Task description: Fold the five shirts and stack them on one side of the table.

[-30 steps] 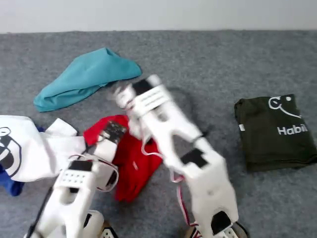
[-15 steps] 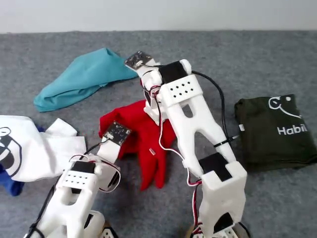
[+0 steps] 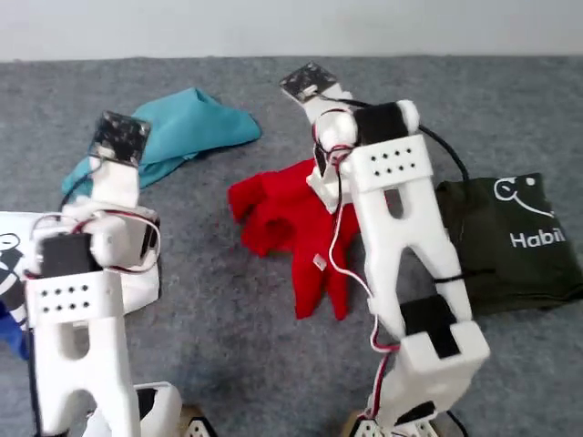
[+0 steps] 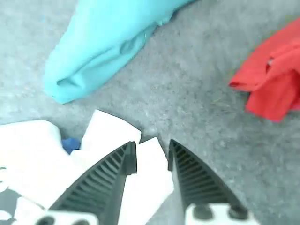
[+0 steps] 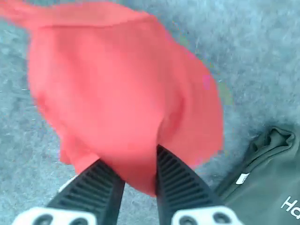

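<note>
setting: robot lab bench | evidence: grey felt-topped table (image 3: 510,100), plain white wall (image 3: 273,27), left arm (image 3: 73,309), right arm (image 3: 401,237)

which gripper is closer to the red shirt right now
Right. The right gripper is clamped on the red shirt. The left gripper hangs open over the white shirt, with bare table between it and the red cloth.

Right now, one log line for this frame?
right gripper: shut on red shirt | left gripper: open, above white shirt | teal shirt: crumpled | dark green shirt: folded
</note>
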